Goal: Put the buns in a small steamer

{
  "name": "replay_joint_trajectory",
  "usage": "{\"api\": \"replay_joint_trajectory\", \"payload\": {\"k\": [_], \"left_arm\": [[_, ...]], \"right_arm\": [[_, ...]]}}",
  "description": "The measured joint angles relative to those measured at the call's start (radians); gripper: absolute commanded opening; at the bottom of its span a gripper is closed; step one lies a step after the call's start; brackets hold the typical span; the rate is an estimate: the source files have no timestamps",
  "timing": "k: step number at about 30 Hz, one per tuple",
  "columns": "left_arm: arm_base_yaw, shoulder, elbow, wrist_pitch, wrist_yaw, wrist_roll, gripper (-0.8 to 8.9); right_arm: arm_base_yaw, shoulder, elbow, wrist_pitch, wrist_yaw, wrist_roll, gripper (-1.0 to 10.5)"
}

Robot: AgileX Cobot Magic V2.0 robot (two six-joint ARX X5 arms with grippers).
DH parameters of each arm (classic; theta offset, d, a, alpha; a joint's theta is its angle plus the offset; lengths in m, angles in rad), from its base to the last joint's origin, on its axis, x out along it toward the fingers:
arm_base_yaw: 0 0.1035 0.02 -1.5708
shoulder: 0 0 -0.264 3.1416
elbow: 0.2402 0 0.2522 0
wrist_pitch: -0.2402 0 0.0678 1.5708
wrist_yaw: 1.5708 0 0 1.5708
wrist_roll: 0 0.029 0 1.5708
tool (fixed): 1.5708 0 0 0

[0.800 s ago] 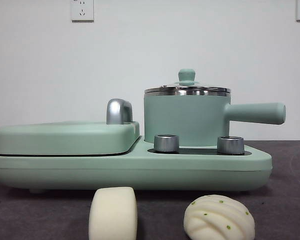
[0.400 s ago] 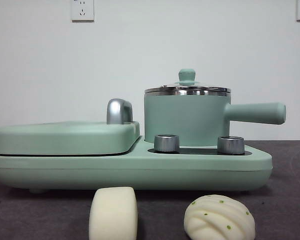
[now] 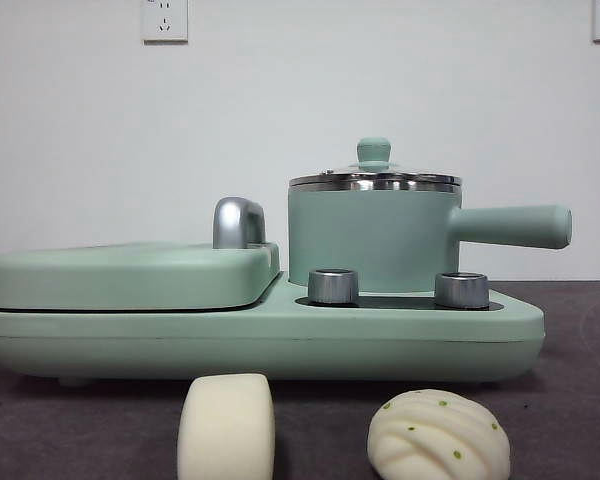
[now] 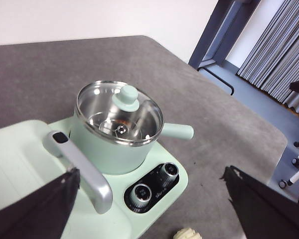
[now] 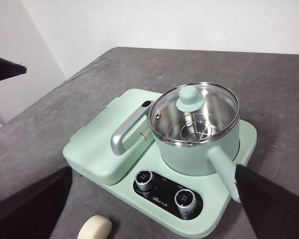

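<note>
White buns, the plain bun and pleated bun, lie on the near table before the appliance; the small steamer sits lidded at right. Nothing is started: its lid likely comes off first. Left gripper and right gripper hang high, spread wide, empty, with open table around.

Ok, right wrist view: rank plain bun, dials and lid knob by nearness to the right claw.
1. plain bun, on the table before the cooker.
2. dials, front panel; nearly level with the bun.
3. lid knob, atop the steamer.
</note>
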Motion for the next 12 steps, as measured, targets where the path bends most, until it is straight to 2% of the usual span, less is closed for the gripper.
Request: {"api": "replay_joint_trajectory", "payload": {"k": [6,12], "left_arm": [[0.0,0.171,0.082,-0.008,-0.003,0.0,4.77],[-0.015,0.402,0.257,-0.044,-0.003,0.002,4.73]], "right_arm": [[0.0,0.0,0.0,0.0,0.0,0.0,5.2],[0.0,0.0,0.0,0.0,0.0,0.0,5.2]]}}
